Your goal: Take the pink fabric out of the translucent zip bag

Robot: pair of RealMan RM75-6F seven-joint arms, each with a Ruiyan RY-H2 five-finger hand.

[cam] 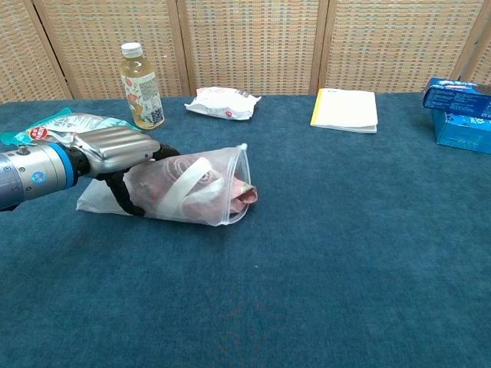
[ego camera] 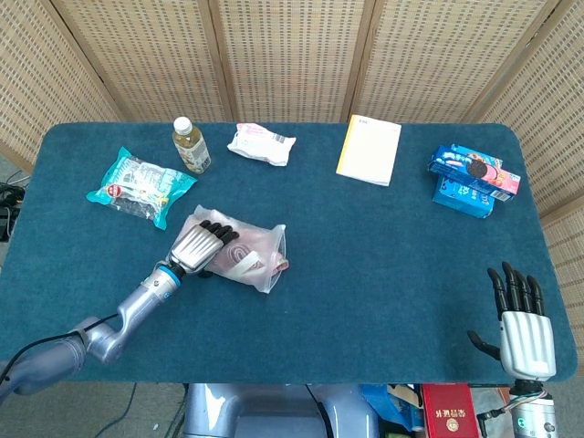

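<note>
The translucent zip bag (ego camera: 251, 251) (cam: 201, 188) lies left of the table's middle with its open mouth facing right. Pink fabric (ego camera: 274, 265) (cam: 242, 193) fills it and shows at the mouth. My left hand (ego camera: 196, 246) (cam: 119, 153) grips the bag's closed left end, fingers curled over the top and thumb down its front side. The bag is bunched up under that grip. My right hand (ego camera: 522, 315) hovers at the front right corner of the table, fingers spread and holding nothing; the chest view does not show it.
A teal snack packet (ego camera: 139, 185) and a drink bottle (ego camera: 190, 146) lie behind the left hand. Further back are a white packet (ego camera: 261, 143) and a yellow-edged booklet (ego camera: 370, 149). Blue cookie boxes (ego camera: 473, 178) stand at the back right.
</note>
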